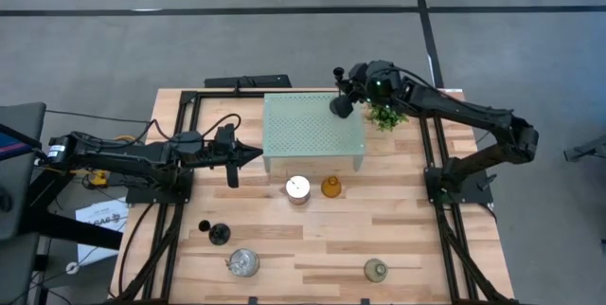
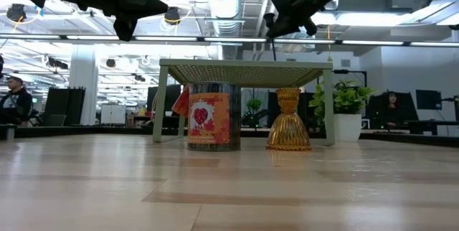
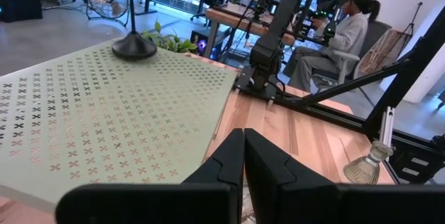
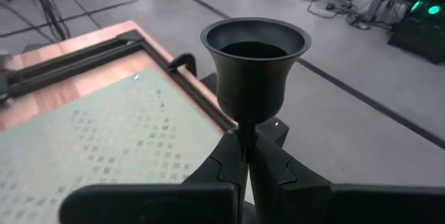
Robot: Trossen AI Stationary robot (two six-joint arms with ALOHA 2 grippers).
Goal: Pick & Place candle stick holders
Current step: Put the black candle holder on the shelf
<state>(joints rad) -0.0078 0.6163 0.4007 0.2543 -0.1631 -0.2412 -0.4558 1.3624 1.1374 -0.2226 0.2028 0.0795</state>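
Above the pale green stand's [image 1: 312, 130] far right corner, the right gripper [image 1: 343, 97] is pinching a black candle holder's [image 4: 254, 67] stem, its base already resting on the stand.

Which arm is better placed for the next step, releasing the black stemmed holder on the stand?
The right. Its end effector is already shut on the slim black stemmed candle holder, whose round base sits on the pale green perforated stand. The left end effector hangs shut and empty beside the stand.
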